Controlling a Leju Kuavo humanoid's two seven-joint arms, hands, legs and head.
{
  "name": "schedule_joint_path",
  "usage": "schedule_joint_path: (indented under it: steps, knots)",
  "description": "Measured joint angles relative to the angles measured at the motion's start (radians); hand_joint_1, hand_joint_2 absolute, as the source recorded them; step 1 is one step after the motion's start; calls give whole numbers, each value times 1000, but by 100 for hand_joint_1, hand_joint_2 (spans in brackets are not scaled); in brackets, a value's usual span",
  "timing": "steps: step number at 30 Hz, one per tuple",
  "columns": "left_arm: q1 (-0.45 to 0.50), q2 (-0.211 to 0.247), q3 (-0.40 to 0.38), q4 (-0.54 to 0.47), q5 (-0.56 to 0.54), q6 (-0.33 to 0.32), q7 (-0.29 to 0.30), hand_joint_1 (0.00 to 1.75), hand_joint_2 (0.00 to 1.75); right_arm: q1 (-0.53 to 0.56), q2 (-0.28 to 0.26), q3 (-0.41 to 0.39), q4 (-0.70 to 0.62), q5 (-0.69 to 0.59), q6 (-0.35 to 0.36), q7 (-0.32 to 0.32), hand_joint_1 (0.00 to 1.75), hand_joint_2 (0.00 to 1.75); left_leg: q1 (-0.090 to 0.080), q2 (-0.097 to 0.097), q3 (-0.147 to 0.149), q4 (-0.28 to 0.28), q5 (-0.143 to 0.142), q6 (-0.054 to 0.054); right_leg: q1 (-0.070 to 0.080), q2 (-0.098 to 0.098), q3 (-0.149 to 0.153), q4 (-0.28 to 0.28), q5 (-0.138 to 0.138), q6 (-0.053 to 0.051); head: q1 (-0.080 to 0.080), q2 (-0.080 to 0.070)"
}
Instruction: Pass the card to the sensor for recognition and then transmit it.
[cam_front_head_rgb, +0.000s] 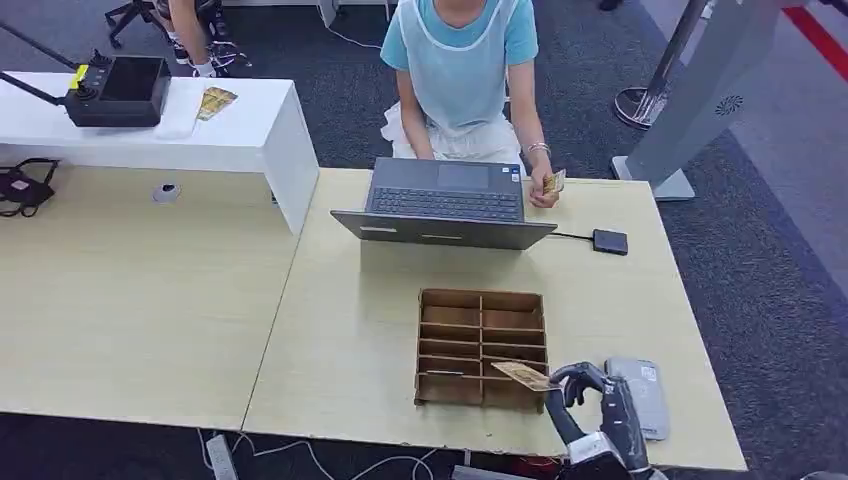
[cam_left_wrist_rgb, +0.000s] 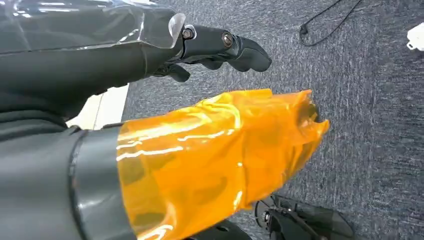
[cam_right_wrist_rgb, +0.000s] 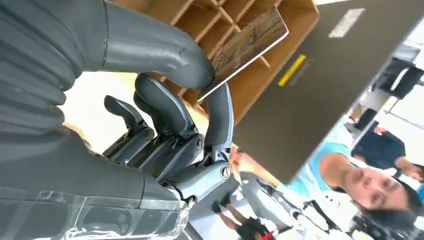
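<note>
1. Head view: the right hand (cam_front_head_rgb: 590, 395) pinches a brown card (cam_front_head_rgb: 524, 375) between thumb and a finger, holding it over the near right corner of the wooden compartment tray (cam_front_head_rgb: 481, 348) on the light wood table (cam_front_head_rgb: 340, 330).
2. A grey flat case (cam_front_head_rgb: 640, 395) lies on the table just right of that hand.
3. An open laptop (cam_front_head_rgb: 445, 203) stands beyond the tray; a person in a light blue top (cam_front_head_rgb: 462, 60) sits behind it, holding another card (cam_front_head_rgb: 553, 182).
4. Right wrist view: the thumb (cam_right_wrist_rgb: 165, 52) presses the card (cam_right_wrist_rgb: 247, 45) against a finger, the other fingers curled below.
5. Left wrist view: the left hand (cam_left_wrist_rgb: 210, 47) hangs over grey carpet (cam_left_wrist_rgb: 370, 100), its dark fingers stretched out, holding nothing; an orange film (cam_left_wrist_rgb: 210, 160) covers its thumb.
</note>
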Motion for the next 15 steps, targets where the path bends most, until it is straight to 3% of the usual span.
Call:
schedule_joint_path:
  steps: [9,13,15]
  knots:
    - [0,0,-5,0,0,0,-13,0,0,-30,-40,-89,-41,95,38,11,175,175,0,0,0,0,0,0,0,0,1,0,1,0,0,0]
    - [-3,0,-11,0,0,0,-29,0,0,-98,-50,-137,-40,155,50,54,175,175,0,1,0,0,0,0,0,1,1,0,1,0,0,0]
    - [-4,1,-18,0,0,0,-30,0,0,-150,-50,-154,-26,262,33,115,175,175,0,2,1,0,0,0,0,2,1,0,2,0,0,0]
